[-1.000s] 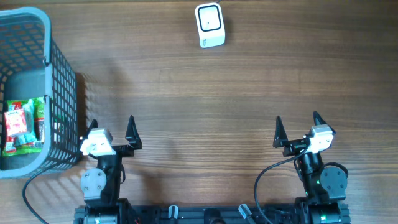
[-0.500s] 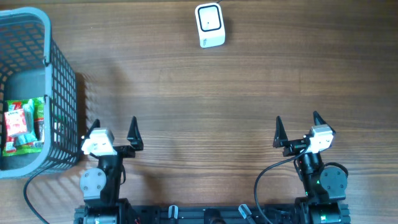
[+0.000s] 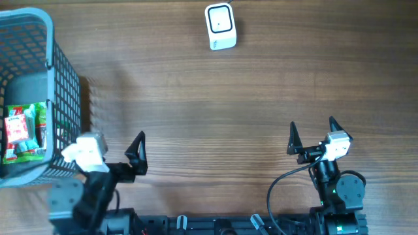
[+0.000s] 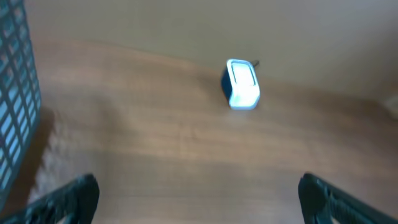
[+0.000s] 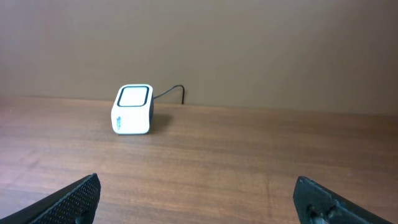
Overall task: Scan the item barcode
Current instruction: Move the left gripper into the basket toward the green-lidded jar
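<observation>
Two arms sit at the lower edge of a brown wood-grain table (image 3: 196,111); its planks run left to right in the overhead view. In the right wrist view a plain tan wall (image 5: 261,43) rises directly behind the far edge of the table.

A grey-blue mesh basket (image 3: 65,91) stands at the upper left of the overhead frame, and its mesh wall also shows at the left edge of the blurred left wrist view (image 4: 12,99). Inside it, low in the basket, lie a red-and-white packet (image 3: 16,130) and a green packet (image 3: 41,117) just beside it; whether a barcode faces up cannot be told.

A white barcode scanner (image 3: 220,26) stands at the top centre of the overhead frame, window upward, with a thin dark cable (image 5: 171,93) running from it toward the wall.

The left gripper (image 3: 108,147) stands with its jaws spread wide and empty at the lower left, just beside the basket's right wall, with the packets to its left behind the mesh. Its wrist camera looks toward the scanner (image 4: 242,84), well apart from it.

The right gripper (image 3: 312,127) is also spread wide with nothing between its fingers, at the lower right, well apart from the basket. Its wrist view shows the scanner (image 5: 132,110) far ahead and to the left.
</observation>
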